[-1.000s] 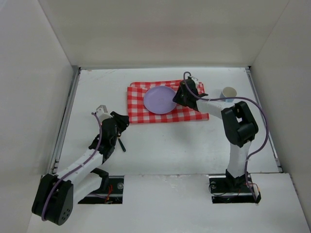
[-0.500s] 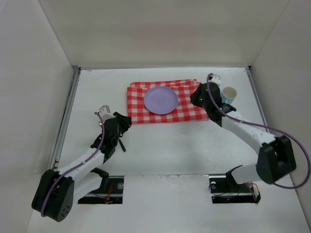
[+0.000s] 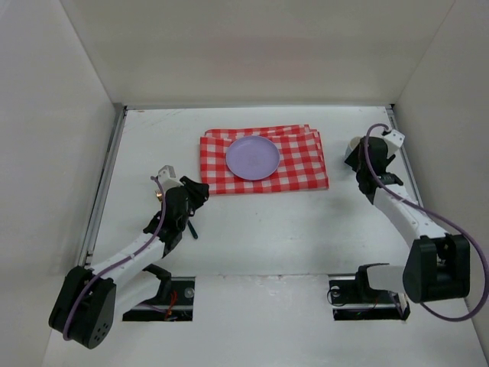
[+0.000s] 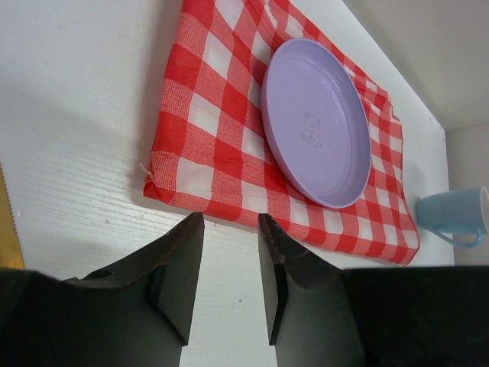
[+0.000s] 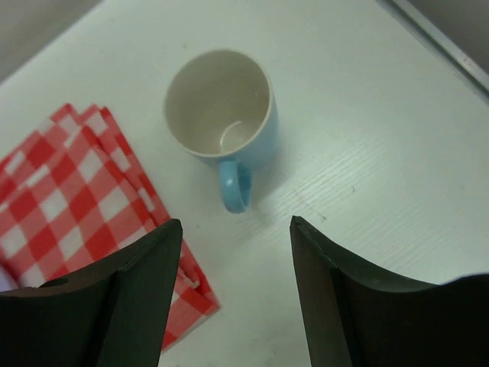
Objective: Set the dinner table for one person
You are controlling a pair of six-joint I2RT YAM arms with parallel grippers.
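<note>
The white dinner table (image 3: pixel 260 237) carries a folded red-and-white checked cloth (image 3: pixel 298 164) with a lilac plate (image 3: pixel 252 157) on it. A light blue cup (image 5: pixel 221 115) stands upright and empty to the right of the cloth, its handle (image 5: pixel 234 186) pointing at my right gripper (image 5: pixel 237 229). That gripper is open and empty, just short of the handle; from above it (image 3: pixel 357 157) covers most of the cup (image 3: pixel 354 142). My left gripper (image 4: pixel 231 229) is open a little and empty over bare table near the cloth's near left corner (image 4: pixel 153 180). It also shows in the top view (image 3: pixel 197 195).
A thin dark object (image 3: pixel 192 228) lies on the table just on the near side of the left gripper. A yellow-gold strip (image 4: pixel 6 222) shows at the left edge of the left wrist view. Metal rails (image 3: pixel 103 191) and white walls bound the table.
My right gripper has swung from the plate's right edge over to the cup at the far right. The left gripper has barely moved.
</note>
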